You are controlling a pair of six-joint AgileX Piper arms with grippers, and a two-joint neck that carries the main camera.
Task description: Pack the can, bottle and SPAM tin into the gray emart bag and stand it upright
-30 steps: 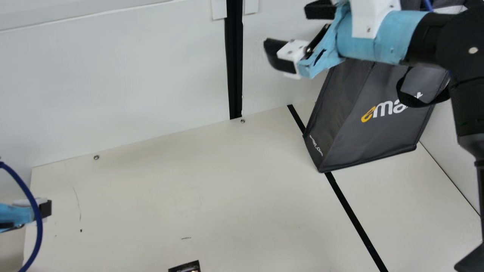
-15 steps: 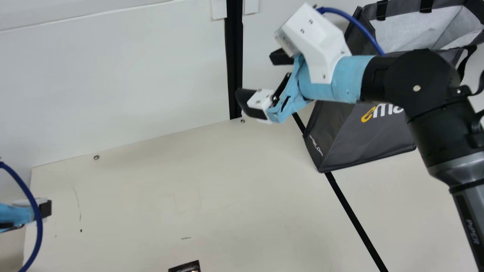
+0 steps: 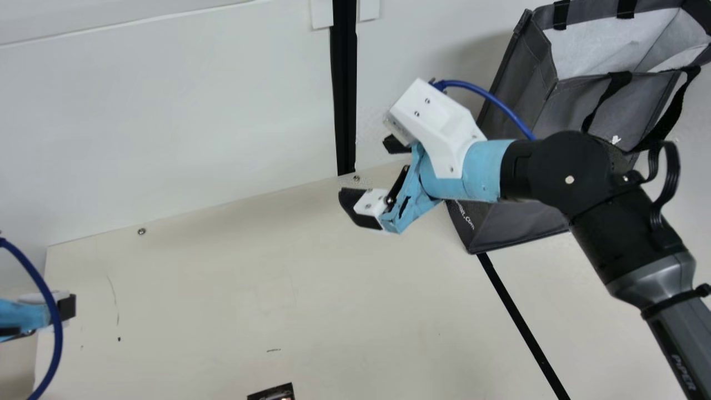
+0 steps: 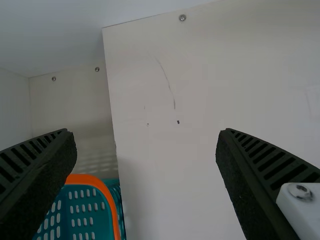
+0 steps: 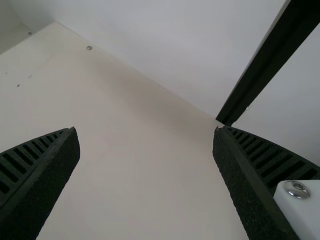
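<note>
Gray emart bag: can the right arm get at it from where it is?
Likely yes: the right gripper is open and empty, with nothing seen between it and the gray bag. It points away from the bag, though, so it would probably have to turn first.

From the lower right corner, the right arm [image 3: 655,250] slanted up to a black joint [image 3: 569,172], the right pincer [image 3: 364,169] pointing left near mid-frame, fingers parted. The left pincer [image 3: 68,307], cropped at the left edge, pointed steeply down, fingers apart.
</note>
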